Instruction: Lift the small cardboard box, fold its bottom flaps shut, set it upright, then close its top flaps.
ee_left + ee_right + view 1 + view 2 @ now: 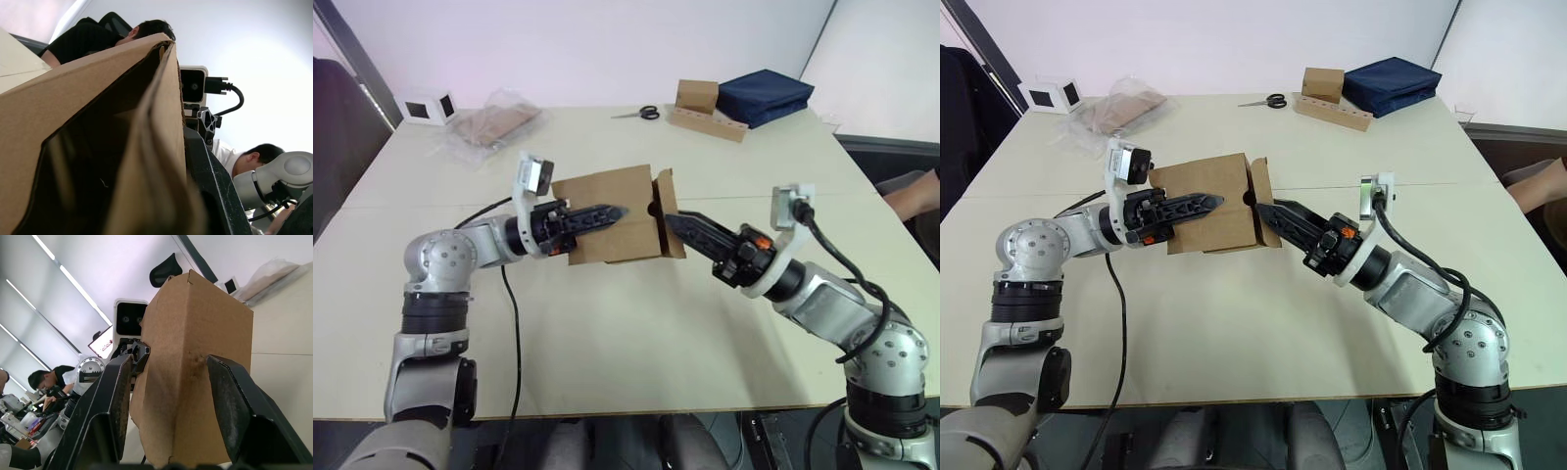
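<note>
The small cardboard box (607,213) was held above the worktop (636,323) by 2 grippers. The left gripper (607,212) was closed on its side; the right gripper (674,223) was spread around its end flap (loose). It could be dropped if either grip slipped.

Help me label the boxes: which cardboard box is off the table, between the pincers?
The small cardboard box, plain brown, held up between the left pincer and right pincer. The tan box rests far back by the scissors.
</note>
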Motion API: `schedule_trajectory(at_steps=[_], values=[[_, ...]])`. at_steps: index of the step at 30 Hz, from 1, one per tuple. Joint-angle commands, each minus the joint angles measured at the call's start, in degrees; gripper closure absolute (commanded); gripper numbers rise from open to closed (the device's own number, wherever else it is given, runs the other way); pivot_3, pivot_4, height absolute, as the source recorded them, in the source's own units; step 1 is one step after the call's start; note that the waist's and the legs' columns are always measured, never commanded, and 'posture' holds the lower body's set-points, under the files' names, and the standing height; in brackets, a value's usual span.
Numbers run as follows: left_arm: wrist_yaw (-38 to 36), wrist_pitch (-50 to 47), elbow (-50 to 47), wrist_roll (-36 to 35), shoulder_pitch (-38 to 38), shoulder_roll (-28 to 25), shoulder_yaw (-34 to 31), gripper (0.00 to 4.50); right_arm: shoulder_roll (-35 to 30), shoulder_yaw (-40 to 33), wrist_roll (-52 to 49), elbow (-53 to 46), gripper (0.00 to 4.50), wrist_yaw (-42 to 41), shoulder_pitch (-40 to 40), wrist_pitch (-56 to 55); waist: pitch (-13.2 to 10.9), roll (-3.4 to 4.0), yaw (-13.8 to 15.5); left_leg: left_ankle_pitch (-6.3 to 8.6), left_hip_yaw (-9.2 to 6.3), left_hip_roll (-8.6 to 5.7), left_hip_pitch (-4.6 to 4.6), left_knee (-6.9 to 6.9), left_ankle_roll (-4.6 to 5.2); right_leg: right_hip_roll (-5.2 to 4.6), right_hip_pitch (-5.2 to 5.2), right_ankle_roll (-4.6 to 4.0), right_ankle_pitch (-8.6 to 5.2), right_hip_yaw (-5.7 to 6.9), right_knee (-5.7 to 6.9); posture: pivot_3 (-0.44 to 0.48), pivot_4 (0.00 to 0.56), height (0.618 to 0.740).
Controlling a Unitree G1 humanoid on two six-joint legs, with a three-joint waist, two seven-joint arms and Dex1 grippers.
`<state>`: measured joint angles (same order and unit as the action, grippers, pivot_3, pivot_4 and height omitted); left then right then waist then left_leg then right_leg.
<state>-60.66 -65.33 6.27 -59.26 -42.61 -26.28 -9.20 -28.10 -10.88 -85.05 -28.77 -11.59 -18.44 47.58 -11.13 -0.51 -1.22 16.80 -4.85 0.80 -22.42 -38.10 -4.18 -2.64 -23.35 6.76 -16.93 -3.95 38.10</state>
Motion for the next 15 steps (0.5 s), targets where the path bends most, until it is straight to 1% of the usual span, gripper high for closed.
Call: schedule_trajectory(at_steps=[1,15], values=[[0.2,0.6,-1.7,-1.2,-1.4,0.0,-1.2,4.50,-0.3,-0.3,0.0,-0.6,2.12,-0.5,-0.8,-1.2,0.0,0.00,0.0,0.00,0.00,0.00,0.00,0.00,0.00,0.00,0.00,0.00,0.00,0.00,0.00,0.000,0.150,0.740],[0.5,0.7,-1.8,-1.4,-1.5,0.0,-1.3,4.50,0.0,-0.1,0.9,-0.3,2.12,-0.1,-1.5,-2.1,0.0,0.00,0.0,0.00,0.00,0.00,0.00,0.00,0.00,0.00,0.00,0.00,0.00,0.00,0.00,0.000,0.150,0.740]])
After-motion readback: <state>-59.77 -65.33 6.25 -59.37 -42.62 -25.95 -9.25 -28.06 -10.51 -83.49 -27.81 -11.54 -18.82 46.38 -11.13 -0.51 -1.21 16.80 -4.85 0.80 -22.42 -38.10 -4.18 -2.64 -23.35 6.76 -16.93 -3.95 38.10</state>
